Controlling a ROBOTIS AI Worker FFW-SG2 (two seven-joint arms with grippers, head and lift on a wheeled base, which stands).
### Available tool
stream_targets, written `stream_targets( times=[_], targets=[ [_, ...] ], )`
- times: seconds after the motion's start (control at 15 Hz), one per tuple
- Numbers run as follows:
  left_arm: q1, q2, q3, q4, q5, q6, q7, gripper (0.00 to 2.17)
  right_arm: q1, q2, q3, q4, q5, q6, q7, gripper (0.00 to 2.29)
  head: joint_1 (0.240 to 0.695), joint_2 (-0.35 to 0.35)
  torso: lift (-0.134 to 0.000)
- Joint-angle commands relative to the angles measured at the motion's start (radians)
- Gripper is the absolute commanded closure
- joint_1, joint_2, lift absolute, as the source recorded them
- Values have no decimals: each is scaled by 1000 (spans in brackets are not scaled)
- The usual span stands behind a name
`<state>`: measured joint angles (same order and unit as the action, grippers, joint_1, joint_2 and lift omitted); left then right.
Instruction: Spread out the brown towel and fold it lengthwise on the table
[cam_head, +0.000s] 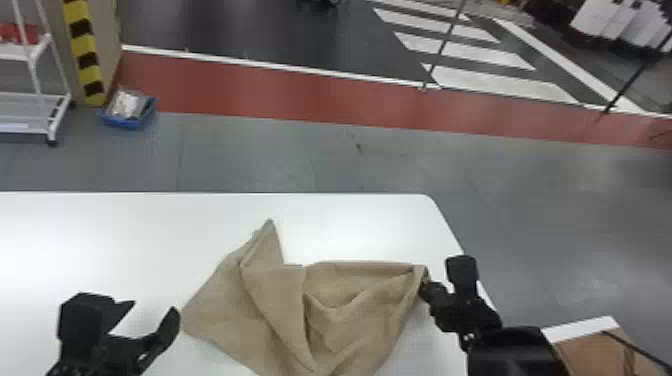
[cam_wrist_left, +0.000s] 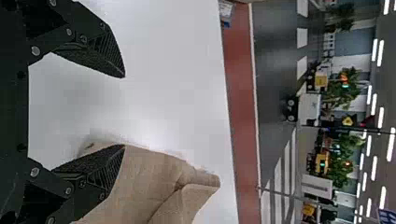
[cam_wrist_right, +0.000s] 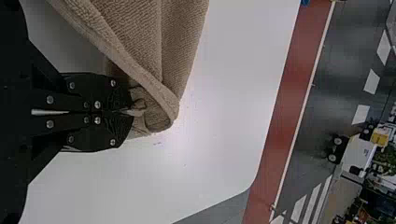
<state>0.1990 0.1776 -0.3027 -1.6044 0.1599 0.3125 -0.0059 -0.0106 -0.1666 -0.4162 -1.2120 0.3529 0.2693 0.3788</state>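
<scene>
Clock: head view, centered on the towel (cam_head: 280, 300), 12 pointed to the far side.
Towel: lay on the white surface (cam_head: 125, 225), rumpled and partly spread, loose folds through the middle. One peak pointed to 11, a corner to 9; the near side ran out of view at 6.
Right corner: at about 3, bunched in the right end effector (cam_head: 426, 285), close to the surface's side edge.
Right end effector: clamped on that corner. Wrist view had the two fingers (cam_wrist_right: 119, 93) together, cloth pinched at the tips.
Left end effector: (cam_head: 154, 306) at 9, over the surface, right by the towel's corner. Fingers (cam_wrist_left: 109, 51) well apart, nothing between them. Couldn't tell if one touched cloth.
Box: (cam_head: 595, 355) brown, around 3, past the surface edge.
Tray: (cam_head: 127, 121) blue, on the floor, between 10 and 11.
Rack: (cam_head: 37, 100) white, around 10, beyond the tray.
</scene>
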Motion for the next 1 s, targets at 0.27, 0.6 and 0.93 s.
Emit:
stream_targets(
  times=[0.27,0.6,0.93],
  targets=[
    [-32,-24,-42,57,52,-6,1,414,-9,7,13,23,-6,-3,0,1477,695,-350,0],
    [-90,-35,-98,150,9,-74,20,414,-9,4,2,31,-12,-37,2,1477,695,-350,0],
    [-104,-40,-121,185,-43,-71,61,414,-26,2,7,61,-14,-67,2,1477,695,-350,0]
  ],
)
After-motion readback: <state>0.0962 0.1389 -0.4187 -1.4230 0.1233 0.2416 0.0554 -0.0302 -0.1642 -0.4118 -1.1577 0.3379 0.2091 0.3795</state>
